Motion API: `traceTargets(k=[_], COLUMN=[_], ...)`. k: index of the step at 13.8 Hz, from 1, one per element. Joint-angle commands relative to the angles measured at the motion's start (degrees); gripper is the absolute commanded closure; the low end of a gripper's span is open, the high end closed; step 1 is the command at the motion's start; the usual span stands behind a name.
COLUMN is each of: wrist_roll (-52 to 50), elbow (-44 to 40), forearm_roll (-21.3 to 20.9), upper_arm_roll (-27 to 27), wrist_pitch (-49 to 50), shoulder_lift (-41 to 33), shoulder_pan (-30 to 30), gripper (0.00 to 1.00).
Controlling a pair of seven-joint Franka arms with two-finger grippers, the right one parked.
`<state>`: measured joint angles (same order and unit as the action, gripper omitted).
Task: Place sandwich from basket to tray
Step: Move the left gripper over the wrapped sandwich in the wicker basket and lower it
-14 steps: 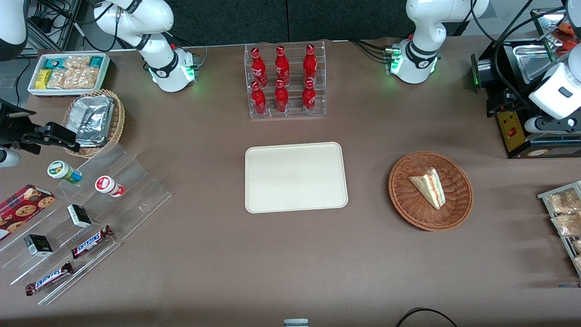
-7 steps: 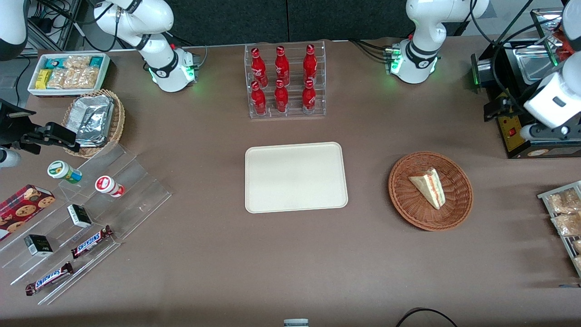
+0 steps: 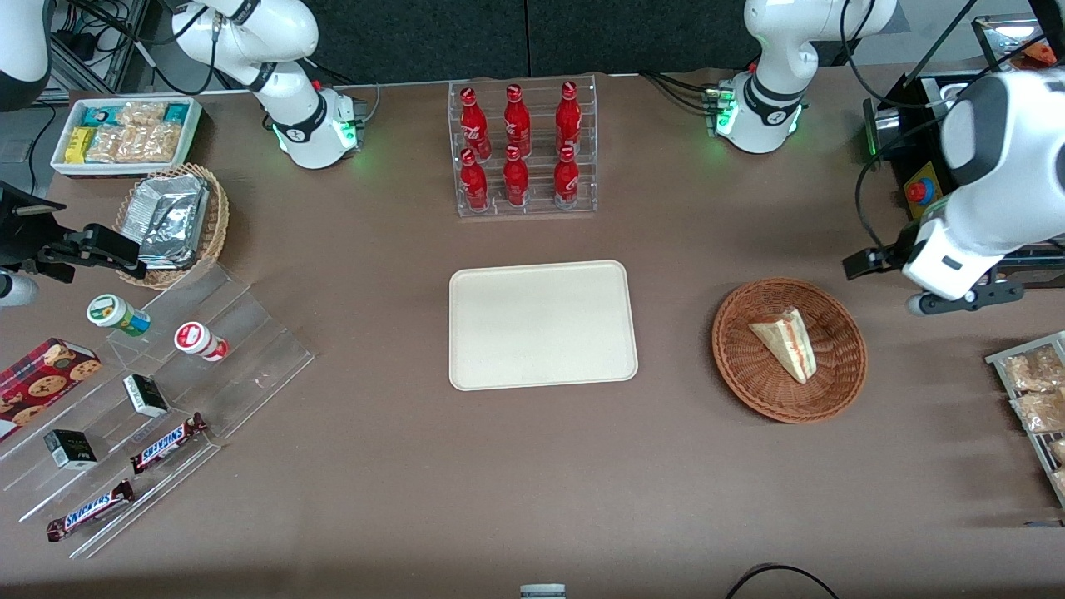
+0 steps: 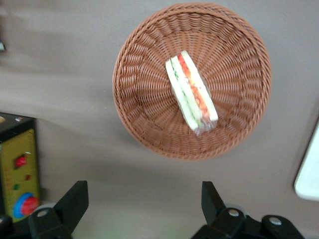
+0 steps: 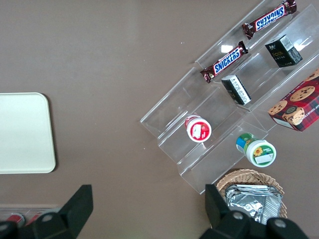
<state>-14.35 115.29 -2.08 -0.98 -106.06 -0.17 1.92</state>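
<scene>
Lowered almost straight down since the earlier frames, my left arm now carries the gripper [image 4: 144,211] above bare tabletop just beside the basket [image 3: 847,387], not yet over it. Both fingers [image 4: 75,201] stand spread wide apart, holding nothing and touching nothing.

Sandwich [image 3: 785,342]: a triangular wedge lying near the middle of the round reddish-brown wicker basket; the wrist view shows its cut face with white bread, green and red-orange layers, and what looks like clear film around it [image 4: 191,92]. I judge it light, soft and easily crushed, the wrap perhaps slippery. The best hold is probably across the two flat bread faces at the thicker part of the wedge, with gentle closure, so that the layers are pressed together, not pushed apart.

Tray [image 3: 542,324]: cream rectangle, well apart from the basket toward the parked arm's end, nothing on it. Transfer not yet begun.
</scene>
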Motion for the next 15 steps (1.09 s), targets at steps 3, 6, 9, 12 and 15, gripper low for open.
traceTargets(k=[3, 6, 9, 12, 15], wrist_roll=[-16.3, -25.1, -25.8, -25.9, -26.3], elbow=[11.8, 13.0, 13.3, 13.4, 13.6], forearm_roll=[3.0, 2.9, 2.3, 1.4, 0.4], upper_arm_roll=[0.6, 3.2, 3.8, 3.7, 3.7], wrist_pitch=[-16.6, -23.9, -28.0, -32.1, -32.8], shoulder_lift=[-1.2, 2.4, 5.3, 8.9, 9.9], shoulder_pan=[0.4, 1.4, 1.7, 3.0, 3.0], gripper=[0.00, 0.00, 0.00, 0.00, 0.00])
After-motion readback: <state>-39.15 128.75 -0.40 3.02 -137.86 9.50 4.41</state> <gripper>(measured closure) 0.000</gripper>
